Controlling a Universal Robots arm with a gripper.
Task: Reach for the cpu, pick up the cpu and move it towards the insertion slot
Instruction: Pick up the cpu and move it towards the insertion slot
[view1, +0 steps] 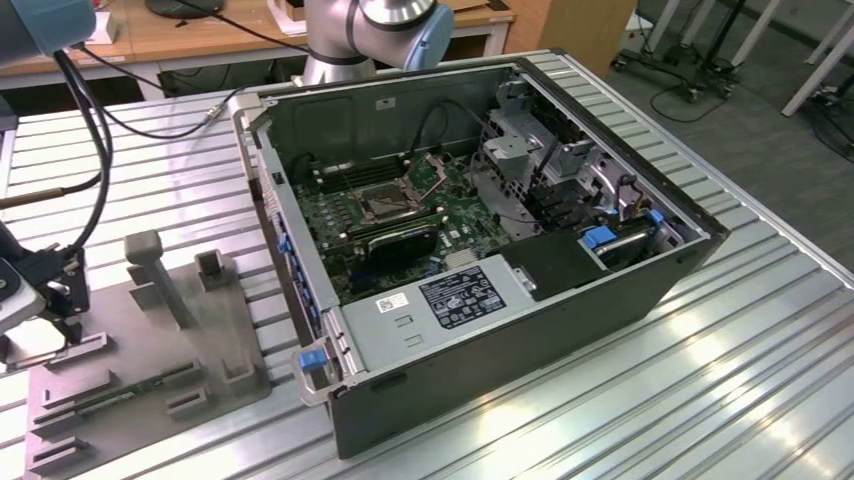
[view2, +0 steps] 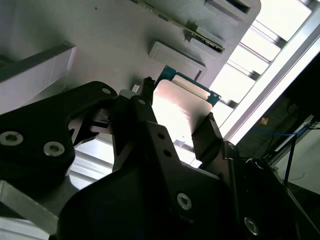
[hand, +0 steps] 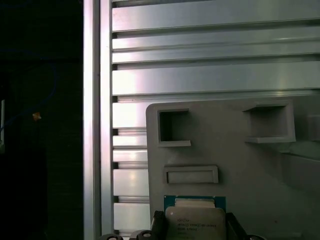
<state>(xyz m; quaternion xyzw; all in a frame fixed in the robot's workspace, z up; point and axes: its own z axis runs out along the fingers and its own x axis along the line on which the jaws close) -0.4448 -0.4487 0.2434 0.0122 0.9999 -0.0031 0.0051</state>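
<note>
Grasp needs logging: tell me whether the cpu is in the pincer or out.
In: both wrist views show the cpu between the pincer's two black fingers, touching both, over the grey tray.

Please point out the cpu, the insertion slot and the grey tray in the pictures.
cpu (view2: 181, 106), second wrist view, middle of its silvery top.
insertion slot (view1: 386, 204), exterior view, dark centre of the socket.
grey tray (hand: 250, 180), first wrist view, bare flat surface.

On the cpu (view2: 180, 107), glossy silvery metal is seen between matt black fingers (view2: 206, 134); beyond them, matt grey plastic tray (hand: 225, 160), shiny ribbed metal worktop (hand: 200, 80).
</note>
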